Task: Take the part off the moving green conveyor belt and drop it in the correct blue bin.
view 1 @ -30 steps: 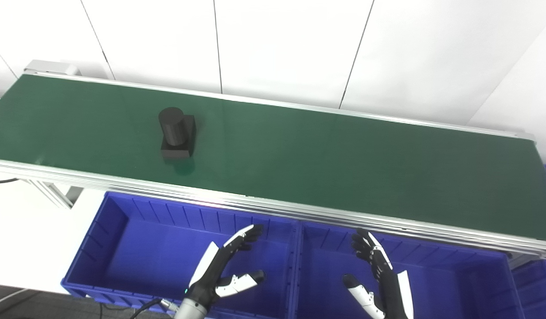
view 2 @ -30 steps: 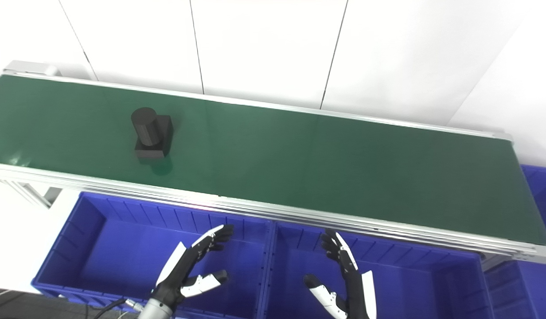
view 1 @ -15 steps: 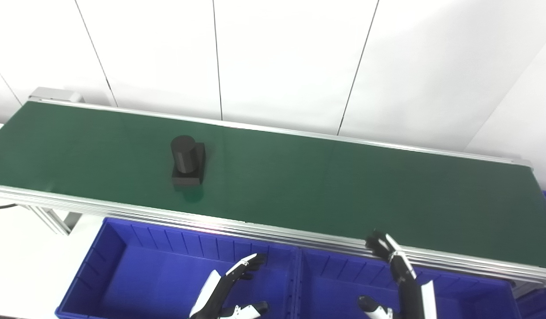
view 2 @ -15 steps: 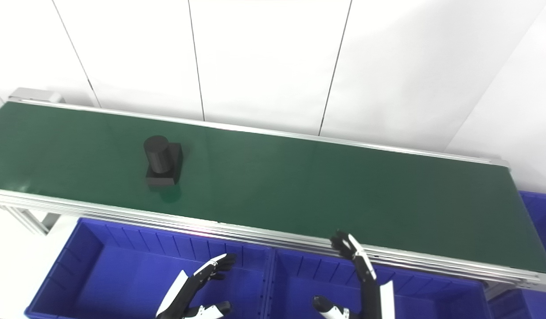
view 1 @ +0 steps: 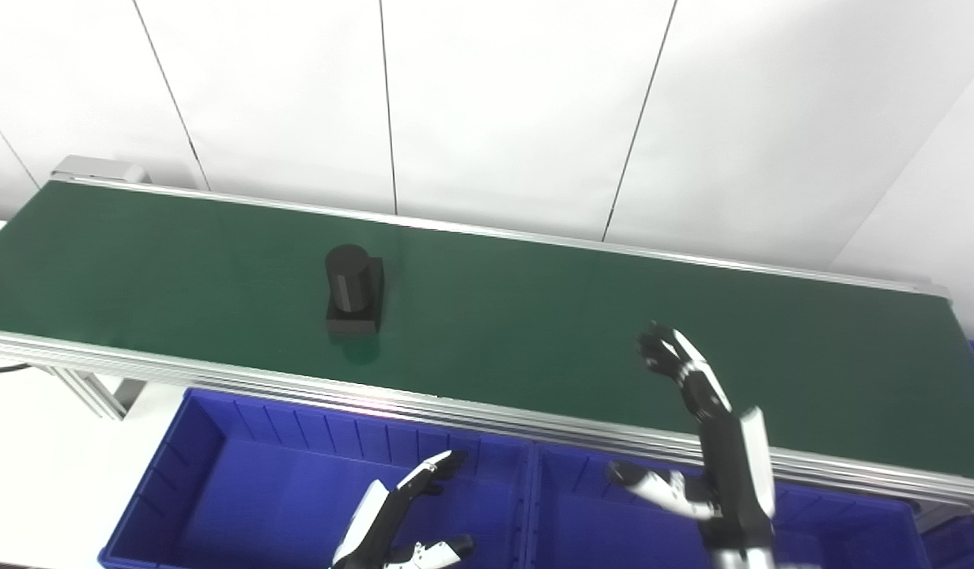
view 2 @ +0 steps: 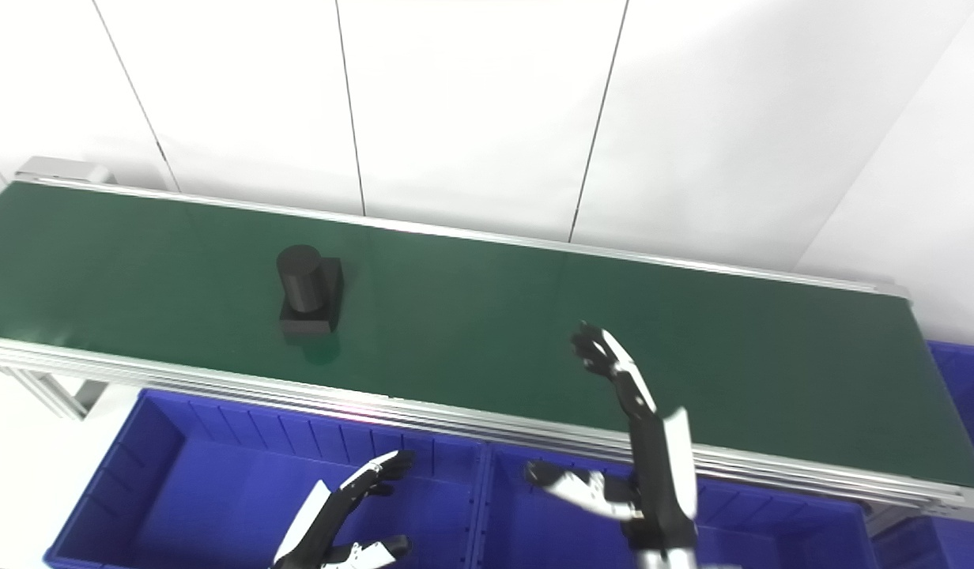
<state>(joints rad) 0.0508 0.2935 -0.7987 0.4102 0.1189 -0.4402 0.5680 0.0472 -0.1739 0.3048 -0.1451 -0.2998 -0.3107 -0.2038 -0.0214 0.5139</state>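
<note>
A black part [view 1: 352, 291], a cylinder standing on a square base, sits upright on the green conveyor belt [view 1: 534, 316], left of centre. My right hand [view 1: 704, 427] is open and empty, raised with its fingertips over the belt's near side, well to the right of the part. My left hand [view 1: 396, 525] is open and empty, low over the left blue bin [view 1: 218, 466]. The part also shows in the right eye view [view 2: 308, 299].
A second blue bin [view 1: 582, 521] sits right of the first, below the belt's near aluminium rail [view 1: 471, 403]. Another blue bin edge [view 2: 961, 371] shows at the far right. White wall panels stand behind the belt.
My right hand has risen from over the right bin up to the belt's near side. The part has moved rightward along the belt. The camera tilted between the earliest frame and now.
</note>
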